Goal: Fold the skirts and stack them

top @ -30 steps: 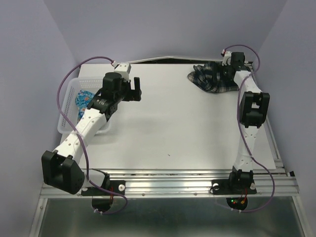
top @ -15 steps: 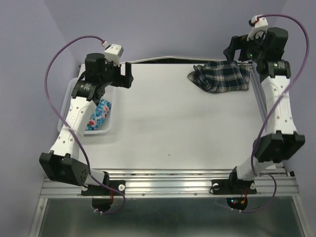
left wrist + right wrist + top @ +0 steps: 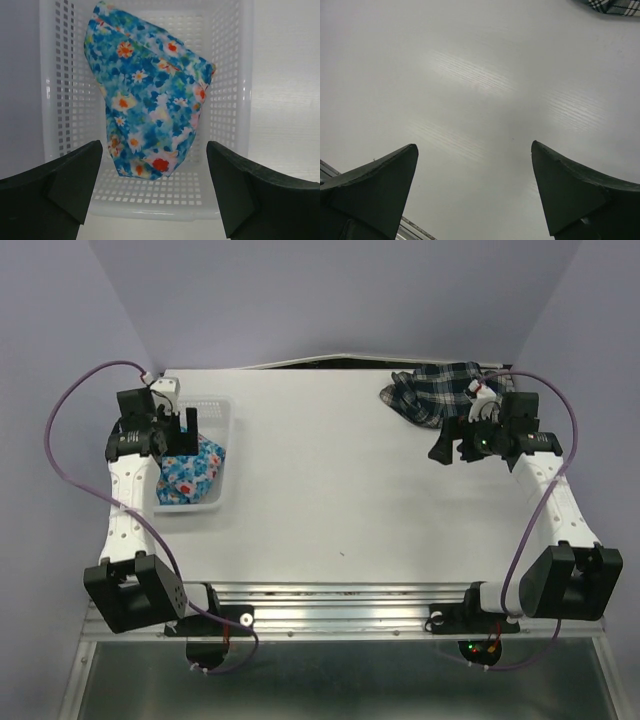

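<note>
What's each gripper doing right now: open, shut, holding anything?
Left gripper: jaws open, holding nothing, above the blue floral skirt in the white lattice basket.
Right gripper: jaws open, holding nothing, over the table.

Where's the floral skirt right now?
Top view: the floral skirt lies crumpled inside the white basket at the table's left edge, across from the plaid skirt at the far right.
</note>
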Controlling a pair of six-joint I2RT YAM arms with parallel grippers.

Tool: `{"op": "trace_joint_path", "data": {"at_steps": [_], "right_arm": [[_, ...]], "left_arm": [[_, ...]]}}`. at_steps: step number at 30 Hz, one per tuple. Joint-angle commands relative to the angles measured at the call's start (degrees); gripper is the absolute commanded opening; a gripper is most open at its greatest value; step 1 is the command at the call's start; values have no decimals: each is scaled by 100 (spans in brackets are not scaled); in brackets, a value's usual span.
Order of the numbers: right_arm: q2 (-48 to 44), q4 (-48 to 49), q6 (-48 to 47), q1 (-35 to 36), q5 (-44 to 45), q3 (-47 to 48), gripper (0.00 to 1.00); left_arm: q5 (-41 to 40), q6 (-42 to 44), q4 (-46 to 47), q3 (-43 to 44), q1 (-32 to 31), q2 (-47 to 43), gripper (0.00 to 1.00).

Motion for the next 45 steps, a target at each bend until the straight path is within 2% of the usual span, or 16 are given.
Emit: {"op": "trace_joint_path", "data": {"at_steps": [1,9,15,19,20,22,23,24,25,27,28,34,37,39,42,45], "right_arm": [[-177,205,143,12,-316,75,100],[-88,223,153,12,-405,189,100],[-62,197,100,12,-360,163,100],[17,171,74,12,-378,180,100],[26,170,65,12,-369,215,100],[34,162,65,12,-360,250,100],[43,136,65,12,-360,294,100],[52,127,56,12,-378,321,100],[70,100,82,12,-387,330,100],[87,118,100,12,-422,347,100],[96,118,135,12,-439,356,100],[193,170,267,12,-562,461,100],[219,267,381,12,-510,523,100],[237,293,425,12,-405,567,100],[245,294,495,12,-378,655,100],[280,259,478,12,-343,716,100]], "left_arm": [[-509,233,95,-274,59,476,98],[-598,-399,360,-38,147,1706,98],[88,-796,535,-98,279,2243,98],[-122,-1006,896,-187,314,2472,79],[8,-1111,992,-161,384,2455,66],[184,-1200,1150,-151,446,2280,53],[342,-1218,1307,-125,464,1992,41],[421,-1226,1387,-108,464,1806,33],[544,-1183,1571,-90,464,1622,19],[677,-1148,1730,68,455,1052,4],[695,-1026,1766,199,438,909,0],[1256,-498,1793,1438,193,74,0],[1494,-216,1836,1869,-404,-190,0],[1547,56,1863,1940,-1063,-392,0],[1521,328,1898,1730,-2141,-577,0],[1284,522,1802,1221,-2803,-569,0]]}}
